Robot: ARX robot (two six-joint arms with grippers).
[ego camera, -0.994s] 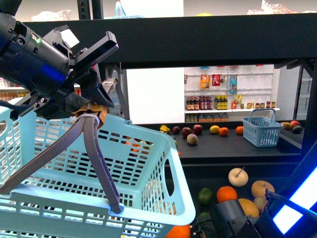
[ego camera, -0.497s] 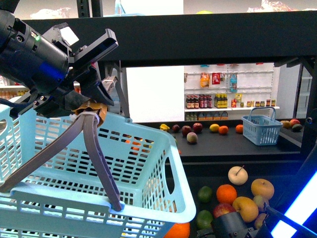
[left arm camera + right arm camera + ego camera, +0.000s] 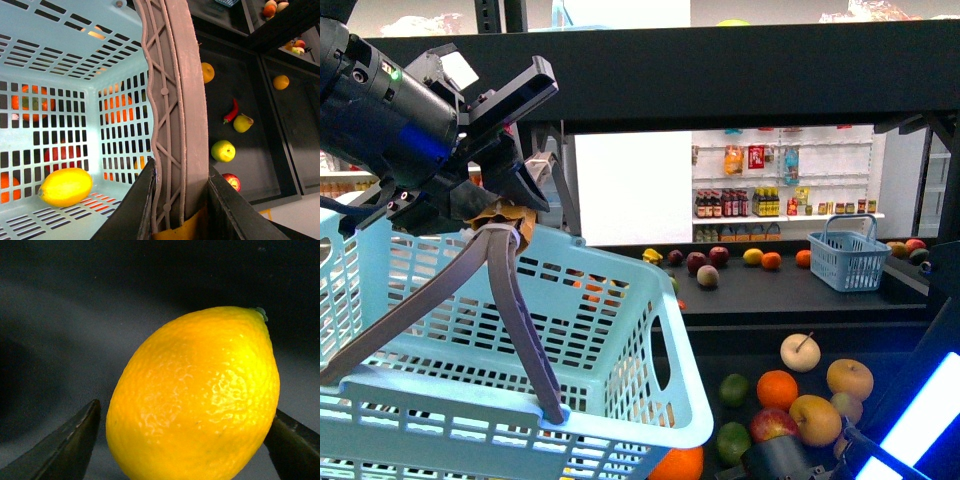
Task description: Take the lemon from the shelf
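Yellow lemon (image 3: 195,395), pebbled skin, fills your right wrist view. It sits between the right gripper (image 3: 185,412) fingers (image 3: 75,445), with the dark shelf (image 3: 720,80) worktop behind it.
- Right fingers are apart, one on each side of the lemon. A thin dark gap shows at one finger and the other meets the fruit's edge. They are not clamped on it.
- You cannot tell whether the lemon rests on the worktop or is clear of it.
- In the front view only the dark body of the right arm shows, at the near edge of the lowest tier. The lemon is hidden there.

Left side:
- The left gripper (image 3: 505,205) fingers are clamped on the grey handle (image 3: 515,320) of the pale blue basket (image 3: 675,330), which hangs tilted.
- The left wrist view shows a yellow oval fruit (image 3: 65,186) lying on the basket floor.

Lowest tier, near edge, right side: a pale apple (image 3: 800,353) with a stem, an orange (image 3: 777,389), a lime (image 3: 734,390) and a red apple (image 3: 772,424), all close together.

A small blue basket (image 3: 849,262) stands upright towards the right edge of the middle tier.
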